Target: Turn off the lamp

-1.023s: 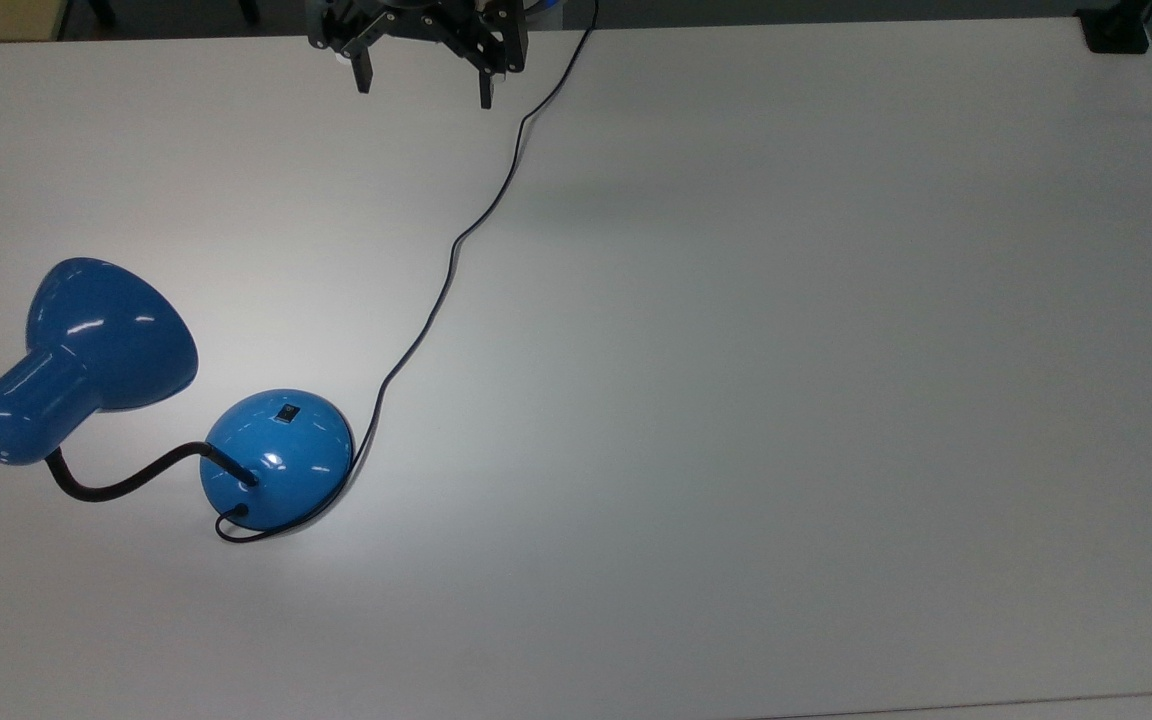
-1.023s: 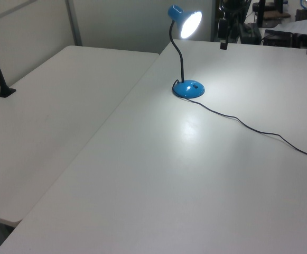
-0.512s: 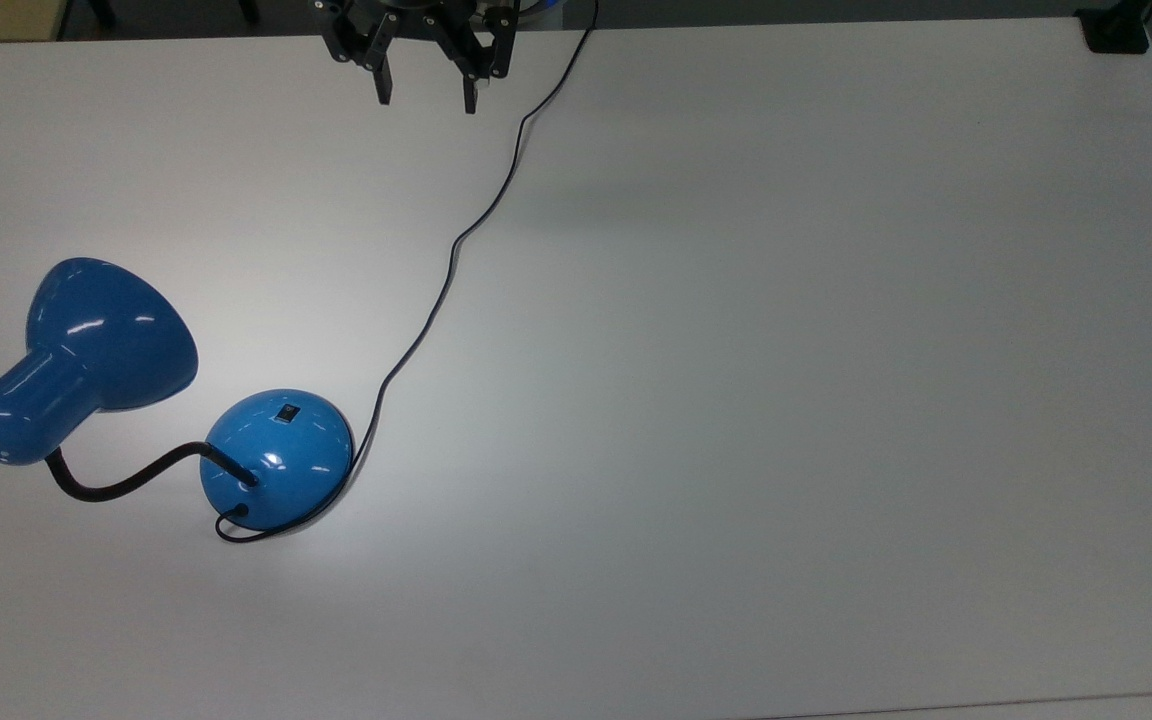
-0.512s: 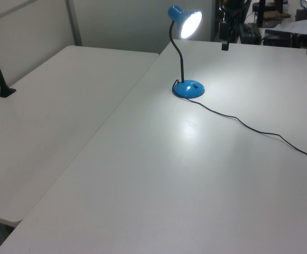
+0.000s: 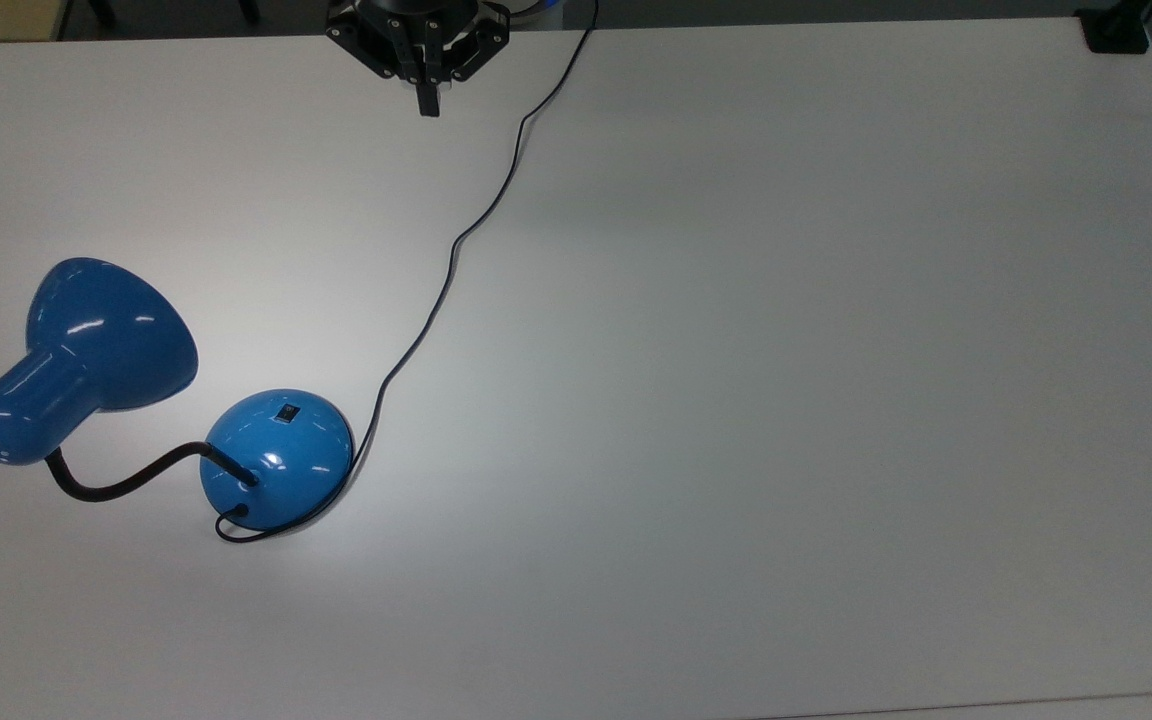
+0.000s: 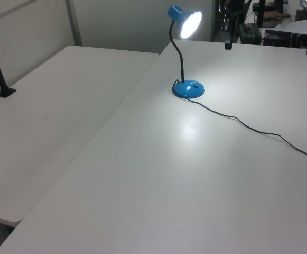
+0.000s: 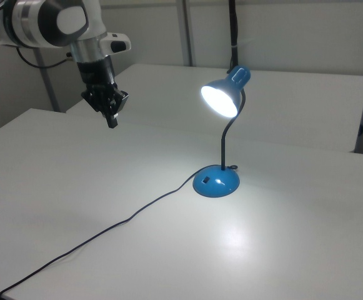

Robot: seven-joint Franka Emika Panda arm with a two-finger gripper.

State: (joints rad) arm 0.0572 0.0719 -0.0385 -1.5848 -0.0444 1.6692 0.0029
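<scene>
On the white table [image 5: 736, 400], the pinched-together gripper [image 5: 427, 105] hangs well apart from the lit lamp [image 5: 276, 455]; a misaimed press could snag its cord [image 5: 446, 290].

Lamp: glossy blue desk lamp [image 6: 188, 90] with lit bell shade, black gooseneck, domed base on the white table [image 6: 195, 174]
Cord: thin black cord [image 6: 248, 127] trailing toward the left view's right
Gripper: dark gripper [image 6: 228, 44] hanging beside the shade, apart from it

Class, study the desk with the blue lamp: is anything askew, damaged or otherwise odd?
Nothing stands out. The lamp stands upright on the table, lit, its base flat and the switch untouched. Its cord trails loosely across the tabletop. The gripper hangs shut, well apart from the lamp.
</scene>
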